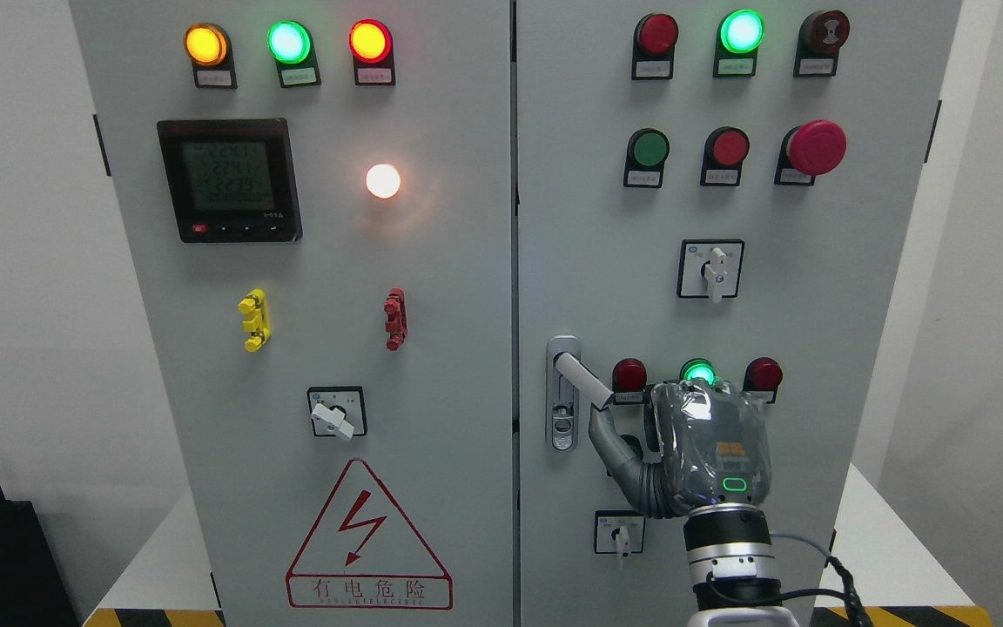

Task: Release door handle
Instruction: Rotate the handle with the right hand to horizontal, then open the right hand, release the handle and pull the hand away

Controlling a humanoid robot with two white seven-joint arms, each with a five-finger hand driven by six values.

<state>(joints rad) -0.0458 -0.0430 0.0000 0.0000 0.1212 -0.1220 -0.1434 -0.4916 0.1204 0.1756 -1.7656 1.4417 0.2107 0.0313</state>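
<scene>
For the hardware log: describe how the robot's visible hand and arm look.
The right hand has grey segmented fingers and a glossy grey shell showing a small orange mark and a lit green ring. Below sits a silver and black ringed wrist, with a dark cable trailing right.

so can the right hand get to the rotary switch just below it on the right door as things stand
Probably yes. The right hand sits at the door handle, and the rotary switch lies directly beneath it with nothing between.

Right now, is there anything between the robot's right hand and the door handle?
Nothing visible. The right hand is right beside the door handle; one of its fingers reaches up to the handle's free end, with a red indicator lamp right beside it.
</scene>
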